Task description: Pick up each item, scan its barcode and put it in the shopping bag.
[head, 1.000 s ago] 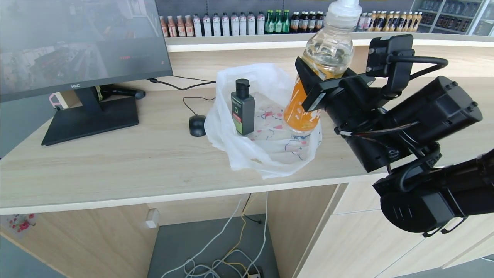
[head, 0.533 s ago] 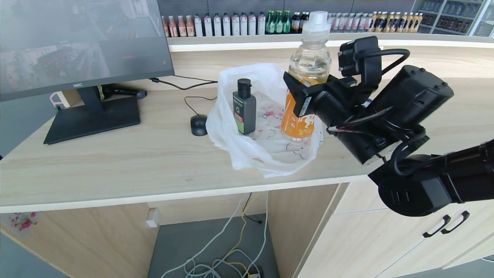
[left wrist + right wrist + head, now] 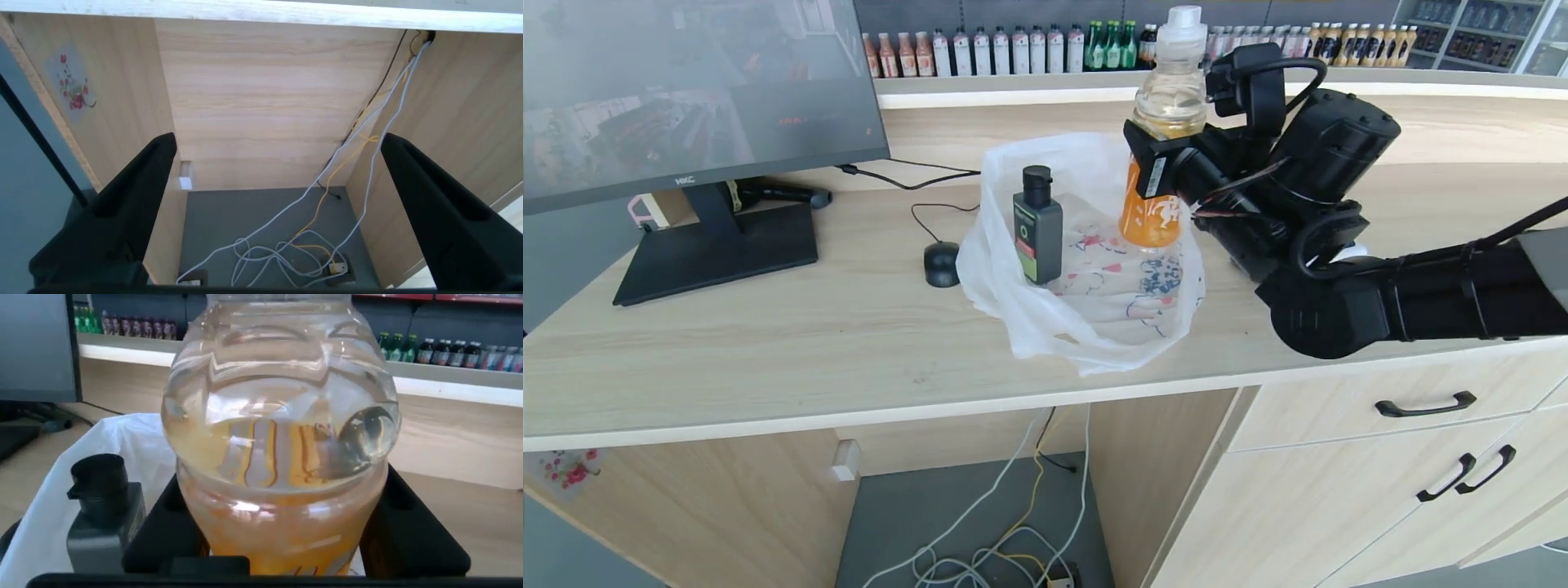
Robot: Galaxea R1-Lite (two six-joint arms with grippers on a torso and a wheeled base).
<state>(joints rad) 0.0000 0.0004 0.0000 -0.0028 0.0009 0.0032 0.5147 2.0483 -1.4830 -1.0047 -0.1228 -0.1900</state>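
Head view up: the bottle (image 3: 1152,219) is gripped upright by the right gripper (image 3: 1166,163), with the jaws closed round its middle, just above the orange label. It is held over the far right side of the bag (image 3: 1086,331), its base low at the rim; whether the plastic is touched cannot be told. Pale liquid is seen in the upper half, and a white cap on top. The bag is spread open on the counter (image 3: 768,351), and a dark pump bottle (image 3: 1037,237) is stood upright inside it, on the left. Just left of the bag, a mouse (image 3: 941,265) is set on the counter, its cord run off toward the far side. Farther left, a monitor (image 3: 686,82) is planted on its stand.

Over to the right wrist view: the bottle (image 3: 278,457) is seen close up between the gripper's dark jaws, with the pump bottle (image 3: 102,514) beside it against the bag (image 3: 90,441).

Left wrist view now: the left gripper (image 3: 278,212) is hung below the counter edge, jaws spread wide, with cables (image 3: 310,245) strewn on the floor beneath.
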